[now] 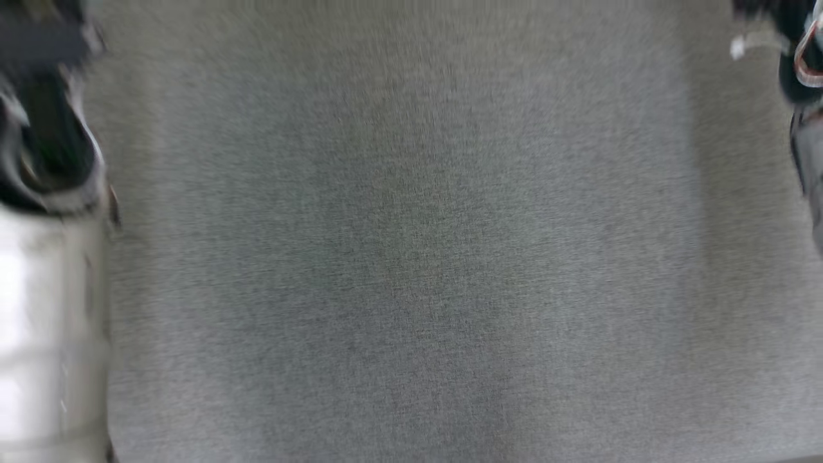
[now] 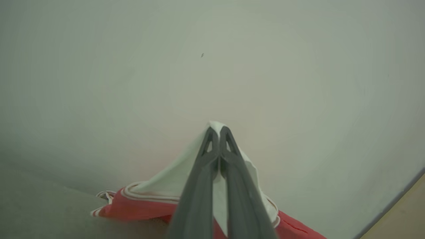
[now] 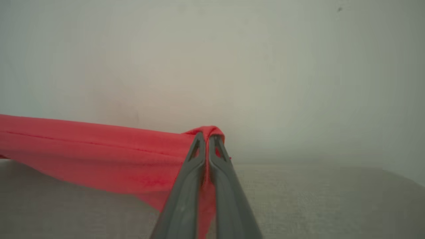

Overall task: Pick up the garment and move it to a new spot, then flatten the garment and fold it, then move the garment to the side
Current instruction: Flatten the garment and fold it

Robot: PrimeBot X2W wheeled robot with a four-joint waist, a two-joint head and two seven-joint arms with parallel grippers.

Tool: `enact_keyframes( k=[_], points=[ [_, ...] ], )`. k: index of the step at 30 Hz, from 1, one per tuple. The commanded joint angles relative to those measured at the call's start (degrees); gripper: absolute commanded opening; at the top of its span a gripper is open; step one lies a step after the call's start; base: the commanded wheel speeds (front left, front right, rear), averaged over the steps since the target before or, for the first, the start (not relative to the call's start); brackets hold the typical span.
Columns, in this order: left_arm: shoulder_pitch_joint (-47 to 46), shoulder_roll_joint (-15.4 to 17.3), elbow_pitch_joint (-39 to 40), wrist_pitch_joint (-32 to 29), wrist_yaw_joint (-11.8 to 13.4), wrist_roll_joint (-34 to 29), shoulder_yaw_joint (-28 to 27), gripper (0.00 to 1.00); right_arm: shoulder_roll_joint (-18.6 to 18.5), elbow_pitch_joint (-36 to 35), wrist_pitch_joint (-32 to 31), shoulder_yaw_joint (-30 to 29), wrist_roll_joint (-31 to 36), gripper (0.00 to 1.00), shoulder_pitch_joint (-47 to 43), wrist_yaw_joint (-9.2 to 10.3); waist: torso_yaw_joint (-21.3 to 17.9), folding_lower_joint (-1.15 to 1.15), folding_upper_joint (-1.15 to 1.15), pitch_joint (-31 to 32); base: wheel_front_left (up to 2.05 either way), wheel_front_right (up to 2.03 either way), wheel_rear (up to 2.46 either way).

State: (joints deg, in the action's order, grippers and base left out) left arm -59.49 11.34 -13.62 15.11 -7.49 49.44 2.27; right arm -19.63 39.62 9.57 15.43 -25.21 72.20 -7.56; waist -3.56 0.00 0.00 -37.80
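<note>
The garment (image 3: 83,149) hung between the two grippers, lifted over the grey tabletop (image 1: 411,257); whether its lower edge touched the surface could not be told. The left gripper (image 2: 215,131) was pinched tight on a white corner, and the right gripper (image 3: 206,136) was clamped on a red hem.

Each hold took only a thin bite near the fabric's edge, so a pull of the arms apart would likely drag a corner free. Lowering one side first could let the cloth fold onto itself and wrinkle. The head view was badly smeared, which made judging a landing spot risky.

The cloth looked soft, thin and limp: red with a stitched seam along its taut edge, a white panel, and red-and-white striped trim. The tabletop looked woven and felt-like. The pale forearm (image 1: 45,334) looked smooth and glossy.
</note>
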Motion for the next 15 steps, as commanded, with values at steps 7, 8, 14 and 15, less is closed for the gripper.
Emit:
enact_keyframes(
  k=[7,8,14,15],
  points=[
    [16.5,0.3,2.3,0.0,0.1,4.2,1.2,0.00,-2.2,-2.2,-8.9,-2.9,-3.5,0.00,-12.9,0.15,2.1,0.00,0.00,15.2,0.00,0.00,0.00],
    [18.9,-0.2,2.6,0.0,0.1,4.8,1.1,0.00,-1.8,-2.4,-9.8,-4.3,-3.8,0.00,-14.9,0.15,2.3,0.00,0.00,16.6,0.00,0.00,0.00],
    [33.8,-1.4,4.4,-0.6,0.8,5.6,2.3,0.00,1.1,-7.3,-15.4,-13.7,-1.2,0.00,-29.3,0.16,3.0,0.00,0.00,24.1,0.00,0.00,0.00],
    [35.7,-1.7,4.6,-0.7,1.1,6.0,2.3,0.00,1.5,-8.2,-15.8,-15.1,-0.7,0.00,-31.4,0.16,3.0,0.00,0.00,25.0,0.00,0.00,0.00]
  ],
)
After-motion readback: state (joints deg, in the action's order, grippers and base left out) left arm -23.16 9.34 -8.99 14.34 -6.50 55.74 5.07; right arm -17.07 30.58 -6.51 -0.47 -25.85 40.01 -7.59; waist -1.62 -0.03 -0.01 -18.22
